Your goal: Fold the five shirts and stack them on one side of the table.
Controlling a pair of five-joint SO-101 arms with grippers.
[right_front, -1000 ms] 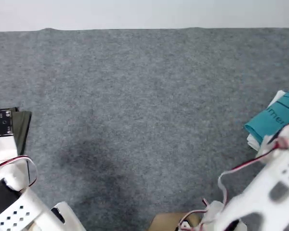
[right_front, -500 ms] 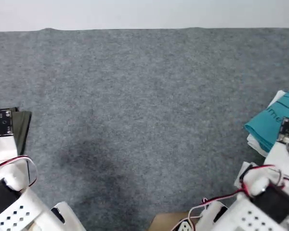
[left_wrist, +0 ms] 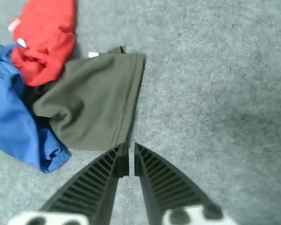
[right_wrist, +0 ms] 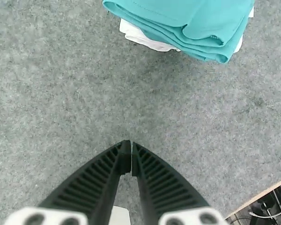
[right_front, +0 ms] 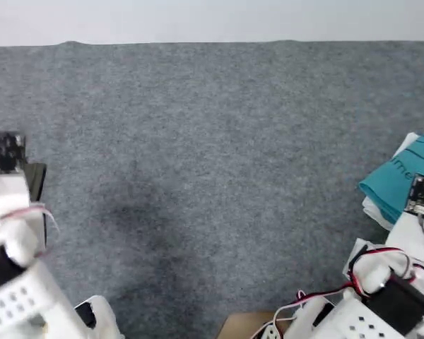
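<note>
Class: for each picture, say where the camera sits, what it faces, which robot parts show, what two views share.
High view: fixed overhead, facing down on table; left arm and right arm show.
Left wrist view: on left arm, facing down past shut left jaws at olive shirt.
Right wrist view: on right arm, facing down past shut right jaws at teal shirt.
Shared: teal shirt, also in high view.

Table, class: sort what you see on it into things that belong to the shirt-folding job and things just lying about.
Job: teal shirt, white shirt under it, olive shirt, red shirt, blue shirt.
Lying about: brown board at the high view's lower edge, grey mat.
</note>
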